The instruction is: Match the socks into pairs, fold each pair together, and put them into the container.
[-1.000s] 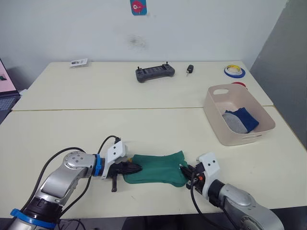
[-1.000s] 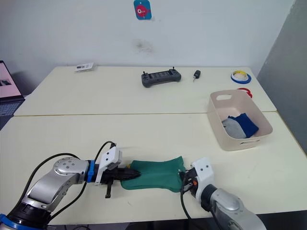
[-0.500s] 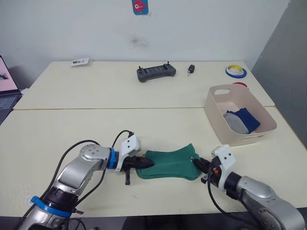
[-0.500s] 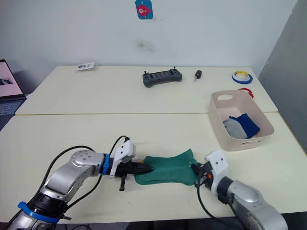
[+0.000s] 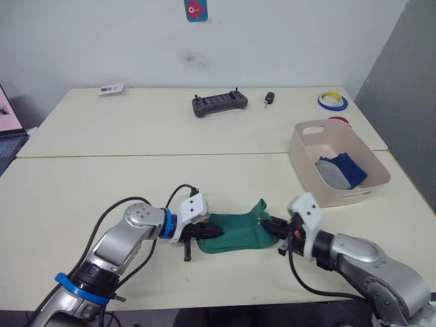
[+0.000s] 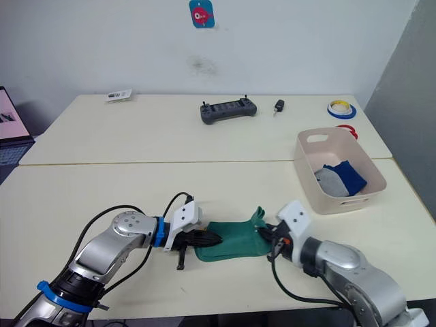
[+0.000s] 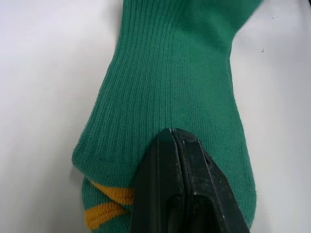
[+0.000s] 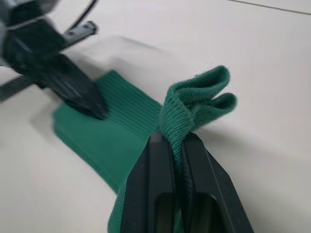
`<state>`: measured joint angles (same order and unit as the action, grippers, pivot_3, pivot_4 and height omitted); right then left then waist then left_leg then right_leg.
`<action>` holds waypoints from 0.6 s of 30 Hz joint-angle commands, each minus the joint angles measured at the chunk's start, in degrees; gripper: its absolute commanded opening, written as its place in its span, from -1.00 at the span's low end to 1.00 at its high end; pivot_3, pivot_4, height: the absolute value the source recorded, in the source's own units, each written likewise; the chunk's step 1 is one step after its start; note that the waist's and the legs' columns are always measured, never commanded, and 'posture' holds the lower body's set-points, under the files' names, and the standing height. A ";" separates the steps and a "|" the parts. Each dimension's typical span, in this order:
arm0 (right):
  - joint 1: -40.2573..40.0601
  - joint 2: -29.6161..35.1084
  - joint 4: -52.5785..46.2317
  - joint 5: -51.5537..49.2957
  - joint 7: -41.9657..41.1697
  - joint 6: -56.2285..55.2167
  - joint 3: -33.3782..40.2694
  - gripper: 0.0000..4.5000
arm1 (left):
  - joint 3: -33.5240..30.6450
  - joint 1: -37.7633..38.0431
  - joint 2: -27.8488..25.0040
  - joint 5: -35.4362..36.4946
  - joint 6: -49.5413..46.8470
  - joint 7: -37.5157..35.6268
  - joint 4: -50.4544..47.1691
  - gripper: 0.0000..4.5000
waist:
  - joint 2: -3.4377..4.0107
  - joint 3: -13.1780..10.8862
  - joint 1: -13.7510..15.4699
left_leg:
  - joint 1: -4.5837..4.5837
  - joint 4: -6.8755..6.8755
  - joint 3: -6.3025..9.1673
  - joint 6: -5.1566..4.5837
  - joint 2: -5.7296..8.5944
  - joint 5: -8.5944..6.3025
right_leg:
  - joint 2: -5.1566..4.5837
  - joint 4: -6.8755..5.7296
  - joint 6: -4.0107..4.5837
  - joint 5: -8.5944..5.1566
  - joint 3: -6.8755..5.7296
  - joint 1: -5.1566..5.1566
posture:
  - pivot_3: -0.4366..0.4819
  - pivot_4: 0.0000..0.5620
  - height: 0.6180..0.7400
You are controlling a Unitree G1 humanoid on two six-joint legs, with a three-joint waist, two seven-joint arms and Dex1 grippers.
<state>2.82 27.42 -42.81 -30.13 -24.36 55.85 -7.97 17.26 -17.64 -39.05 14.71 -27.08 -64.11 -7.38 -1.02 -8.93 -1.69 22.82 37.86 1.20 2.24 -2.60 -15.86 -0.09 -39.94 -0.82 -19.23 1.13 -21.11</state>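
A pair of green socks [image 5: 238,231] lies on the near table between my two grippers. My left gripper [image 5: 208,233] is shut on its left end, where a yellow mark [image 7: 108,206] shows beside the fingers [image 7: 160,184]. My right gripper [image 5: 270,223] is shut on the right end, which stands bunched up [image 8: 194,102] off the table. The pale container [image 5: 303,153] sits to the right, holding a blue pair [image 5: 346,168] and a grey pair [image 5: 329,173].
On the far table lie a black controller [image 5: 219,104], a small key fob [image 5: 270,98], a tape roll [image 5: 332,101], a red roll [image 5: 338,120] behind the container and a card [image 5: 111,88]. A seam [image 5: 136,155] runs between the two tables.
My right gripper has carried its end of the green socks up, and my left gripper has moved right towards it, so the socks lie shorter and bunched.
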 commanded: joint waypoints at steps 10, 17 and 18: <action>9.23 -10.58 4.04 -0.79 4.68 6.85 -8.98 -0.99 | -3.22 0.46 -2.42 2.62 -3.91 -0.49 -2.90 -1.00 | 0.00 0.00 -0.10 | 0.03 0.00 0.03 0.00 -0.04 0.00 | 0.00 -0.01 0.00 0.00 0.00 -0.04 | -0.05 -0.47 1.00; 12.08 -11.33 6.50 -0.60 3.95 6.75 -10.15 -0.99 | -9.01 -1.05 -9.67 6.83 -8.33 -4.37 -3.53 -1.00 | 0.02 -0.03 -0.11 | 0.07 -0.01 0.06 0.00 -0.06 0.00 | 0.00 -0.02 0.00 0.00 -0.04 -0.11 | -0.05 -0.47 1.00; 12.41 -11.37 6.68 -0.52 3.86 6.64 -10.42 -0.99 | -9.29 -0.54 -10.20 6.80 -8.38 -4.39 -3.18 -1.00 | 0.02 -0.04 -0.12 | 0.07 -0.01 0.04 0.00 -0.05 0.00 | 0.00 -0.02 0.00 0.00 -0.02 -0.12 | -0.05 -0.47 1.00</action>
<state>14.26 16.44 -34.87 -30.36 -19.92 63.06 -17.93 9.07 -18.56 -48.86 20.39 -35.43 -67.69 -9.91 -1.00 -8.97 -1.81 22.89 37.85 1.24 2.24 -2.65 -15.86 -0.10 -39.96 -0.81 -19.23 1.12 -21.24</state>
